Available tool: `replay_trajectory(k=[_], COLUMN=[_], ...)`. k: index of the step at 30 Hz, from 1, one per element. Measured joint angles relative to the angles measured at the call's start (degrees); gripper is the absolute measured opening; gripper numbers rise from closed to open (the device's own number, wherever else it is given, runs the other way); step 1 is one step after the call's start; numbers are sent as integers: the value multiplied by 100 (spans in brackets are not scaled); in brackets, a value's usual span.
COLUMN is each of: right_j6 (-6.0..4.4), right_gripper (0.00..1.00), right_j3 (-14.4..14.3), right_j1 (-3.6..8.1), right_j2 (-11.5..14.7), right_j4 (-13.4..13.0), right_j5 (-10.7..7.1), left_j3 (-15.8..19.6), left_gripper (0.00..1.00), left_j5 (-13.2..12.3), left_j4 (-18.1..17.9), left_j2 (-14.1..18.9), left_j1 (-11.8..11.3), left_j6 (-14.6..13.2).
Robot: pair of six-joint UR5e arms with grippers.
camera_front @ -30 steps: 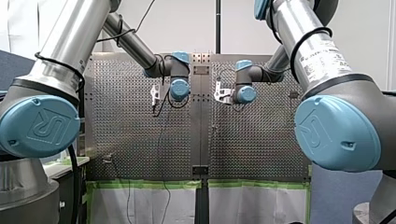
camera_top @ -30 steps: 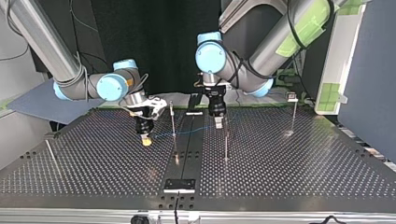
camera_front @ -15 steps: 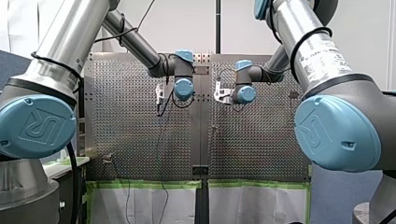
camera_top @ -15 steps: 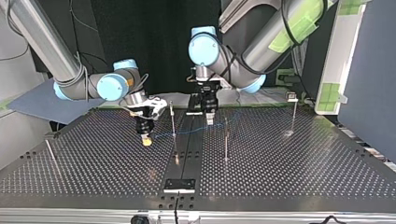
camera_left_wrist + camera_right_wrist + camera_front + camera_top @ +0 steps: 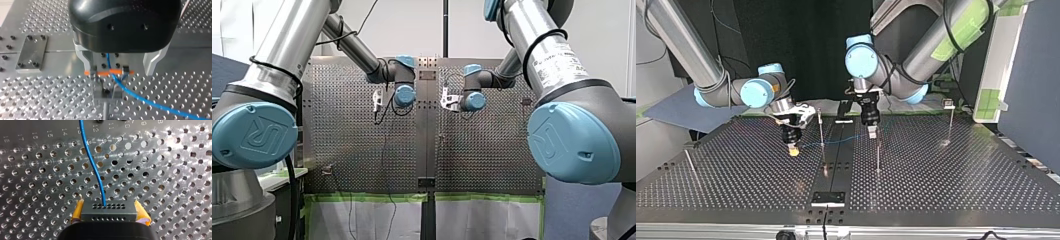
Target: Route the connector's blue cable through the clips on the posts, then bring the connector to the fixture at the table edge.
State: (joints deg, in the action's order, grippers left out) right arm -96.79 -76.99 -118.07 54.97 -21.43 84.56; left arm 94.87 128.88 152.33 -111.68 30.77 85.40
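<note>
A dark grey connector point(image 5: 108, 210) sits between the yellow pads of my right gripper point(image 5: 109, 217), which is shut on it. The blue cable point(image 5: 93, 167) runs from the connector out over the perforated table. In the top view my right gripper point(image 5: 793, 148) hangs low at the left of a thin post point(image 5: 821, 131), and the cable point(image 5: 836, 141) stretches rightward to my left gripper point(image 5: 871, 133). My left gripper point(image 5: 118, 72) is open, its metal fingers point(image 5: 84, 58) straddling a post's clip point(image 5: 106, 91) with an orange band. The cable point(image 5: 140, 98) passes over that clip, between the fingers.
Another post point(image 5: 878, 152) stands under my left gripper, and two more posts point(image 5: 950, 125) point(image 5: 689, 161) stand at the far sides. A black fixture plate point(image 5: 828, 198) lies at the near table edge in the top view. A bolted plate point(image 5: 31, 53) lies beside my left gripper.
My left arm swung toward the top view's left and up half a second ago, then came back over the post. My right arm has held still with the connector.
</note>
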Motion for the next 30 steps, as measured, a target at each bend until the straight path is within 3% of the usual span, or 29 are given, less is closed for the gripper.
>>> replay_trajectory(k=[16,30], right_j6=[8,7], right_gripper=[0,0], right_j3=[3,1], right_j1=[-4,-27], right_j2=[-2,-5], right_j4=[9,11], right_j5=[0,0], left_j3=[-4,-145], left_gripper=[100,100], left_j5=[-244,-197], left_j4=[-51,-41], left_j2=[0,-154], left_j1=[-2,-37], left_j6=[-103,-106])
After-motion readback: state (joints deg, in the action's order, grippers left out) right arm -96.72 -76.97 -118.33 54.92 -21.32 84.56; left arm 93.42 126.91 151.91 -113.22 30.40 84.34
